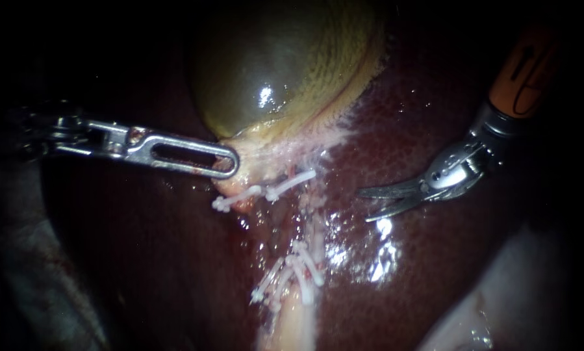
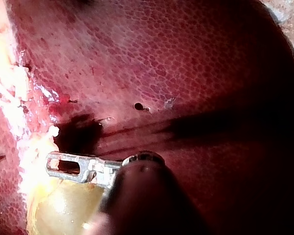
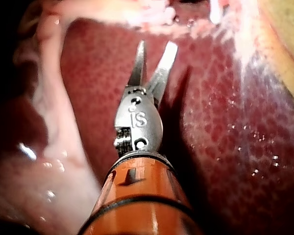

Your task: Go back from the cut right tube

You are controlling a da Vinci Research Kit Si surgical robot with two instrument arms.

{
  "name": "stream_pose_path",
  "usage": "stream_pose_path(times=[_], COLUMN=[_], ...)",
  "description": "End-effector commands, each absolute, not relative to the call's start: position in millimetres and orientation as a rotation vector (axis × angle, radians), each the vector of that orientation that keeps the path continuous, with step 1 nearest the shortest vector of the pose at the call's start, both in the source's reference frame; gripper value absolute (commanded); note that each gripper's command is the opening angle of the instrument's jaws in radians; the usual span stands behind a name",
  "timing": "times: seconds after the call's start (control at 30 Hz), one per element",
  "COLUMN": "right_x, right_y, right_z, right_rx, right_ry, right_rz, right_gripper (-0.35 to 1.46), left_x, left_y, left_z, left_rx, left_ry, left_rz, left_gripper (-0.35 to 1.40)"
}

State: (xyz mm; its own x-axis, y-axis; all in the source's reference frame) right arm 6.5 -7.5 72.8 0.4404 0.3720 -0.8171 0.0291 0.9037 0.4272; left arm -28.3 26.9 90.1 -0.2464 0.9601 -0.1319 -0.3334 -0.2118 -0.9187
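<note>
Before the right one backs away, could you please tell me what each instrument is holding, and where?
The left instrument grips the gallbladder at its pale neck; the right instrument, open, holds nothing.

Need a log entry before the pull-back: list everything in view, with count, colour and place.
liver: one, dark red, under and around everything.
gallbladder: one, olive-green with a pale yellow edge, on the liver's upper middle.
clips: several, white, in two groups. One group sits just below the gallbladder's neck and the other lower down. The exact count is unclear.
tube: one clearly seen, pale pink, running down from the lower clips.
pale tissue: one patch, whitish, at the liver's lower right edge.
left instrument: one, silver, shut on the gallbladder at its neck.
right instrument: one, silver tip on an orange shaft, blades open, over bare liver and clear of the clips.
</note>
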Motion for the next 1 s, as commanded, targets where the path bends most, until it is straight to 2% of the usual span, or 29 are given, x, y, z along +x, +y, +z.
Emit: stream_pose_path(times=[0.03, 0.77, 1.0], right_x=[6.4, 6.4, 6.4], right_y=[-7.5, -7.5, -7.5], right_z=[72.8, 72.8, 72.9], right_rx=[0.411, 0.405, 0.404], right_ry=[1.102, 1.103, 1.103], right_rz=[0.221, 0.211, 0.211], right_gripper=[0.24, 0.22, 0.22], left_x=[-28.5, -35.1, -35.9], left_y=[26.9, 24.2, 23.7], left_z=[90.2, 95.2, 95.8], left_rx=[-0.94, -0.958, -0.959], left_ry=[-0.989, -0.959, -0.962], left_rz=[1.653, 1.663, 1.667], left_gripper=[-0.35, -0.35, -0.35])
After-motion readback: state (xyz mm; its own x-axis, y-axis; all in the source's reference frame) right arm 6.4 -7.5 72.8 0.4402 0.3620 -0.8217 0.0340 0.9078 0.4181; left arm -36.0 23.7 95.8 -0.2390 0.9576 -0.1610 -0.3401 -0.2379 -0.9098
